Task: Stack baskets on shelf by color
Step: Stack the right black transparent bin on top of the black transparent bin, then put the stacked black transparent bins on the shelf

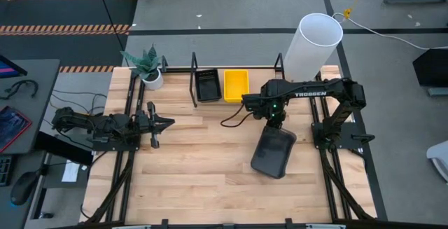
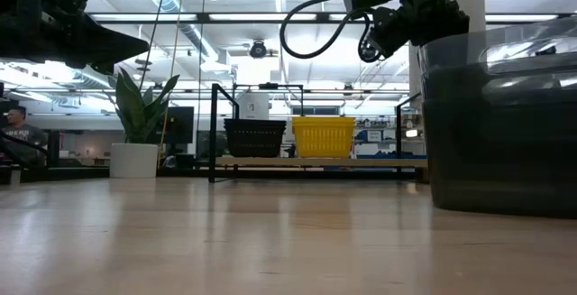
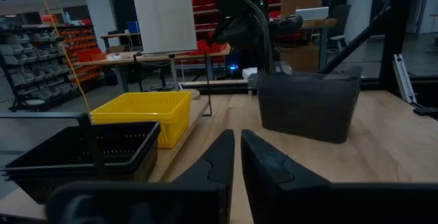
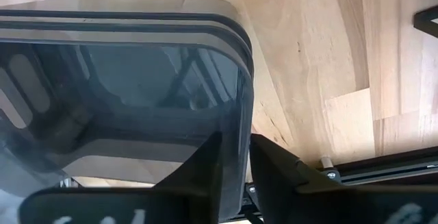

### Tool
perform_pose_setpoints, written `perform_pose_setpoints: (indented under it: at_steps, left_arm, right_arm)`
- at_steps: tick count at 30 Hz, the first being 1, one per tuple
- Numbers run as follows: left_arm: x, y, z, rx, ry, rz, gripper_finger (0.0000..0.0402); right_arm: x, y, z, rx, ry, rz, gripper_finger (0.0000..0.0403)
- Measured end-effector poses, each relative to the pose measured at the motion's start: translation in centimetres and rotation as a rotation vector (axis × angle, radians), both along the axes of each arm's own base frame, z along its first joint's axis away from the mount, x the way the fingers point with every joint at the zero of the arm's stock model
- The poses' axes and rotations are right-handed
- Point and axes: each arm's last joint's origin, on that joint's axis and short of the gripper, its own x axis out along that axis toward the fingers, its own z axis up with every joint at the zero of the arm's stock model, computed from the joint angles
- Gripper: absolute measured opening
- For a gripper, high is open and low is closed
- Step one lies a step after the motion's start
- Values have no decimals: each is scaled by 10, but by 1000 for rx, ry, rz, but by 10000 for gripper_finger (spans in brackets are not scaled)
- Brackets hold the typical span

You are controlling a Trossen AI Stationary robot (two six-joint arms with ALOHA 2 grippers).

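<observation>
Right gripper (image 1: 274, 125): opening at dark grey basket (image 1: 273, 152) rim, right of table (image 1: 196, 180) centre. Basket's long axis runs toward shelf (image 1: 210, 68) at far edge. Left gripper (image 1: 162, 123) (idle, fingers together) is farther off.

yellow basket (image 1: 236, 84), black slatted basket (image 1: 208, 85), grey basket (image 1: 274, 152)

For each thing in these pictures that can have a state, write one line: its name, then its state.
Right gripper: jaws opening at the rim of the dark grey baskets.
Dark grey baskets: nested stack, on the table, off the shelf.
Black baskets: stacked on the shelf.
Yellow baskets: on the shelf, beside the black ones.
Left gripper: jaws shut, empty, waiting at the table's left.
</observation>
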Motion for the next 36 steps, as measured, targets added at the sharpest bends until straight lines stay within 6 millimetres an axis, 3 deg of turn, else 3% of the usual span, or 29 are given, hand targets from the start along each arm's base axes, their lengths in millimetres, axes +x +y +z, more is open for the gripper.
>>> perform_pose_setpoints:
  at_steps: [7, 18, 26, 36]
  left_arm:
    - [0, 0, 0, 0, 0, 0, 29]
    - [0, 0, 0, 0, 0, 0, 31]
    - [0, 0, 0, 0, 0, 0, 34]
    - [0, 0, 0, 0, 0, 0, 23]
  right_arm:
    - [0, 0, 3, -3, 1, -8, 108]
    - [10, 4, 33, -62, -103, -63, 138]
    - [33, 65, 24, -44, -235, -52, 147]
    - [35, 152, 16, 19, -339, -28, 147]
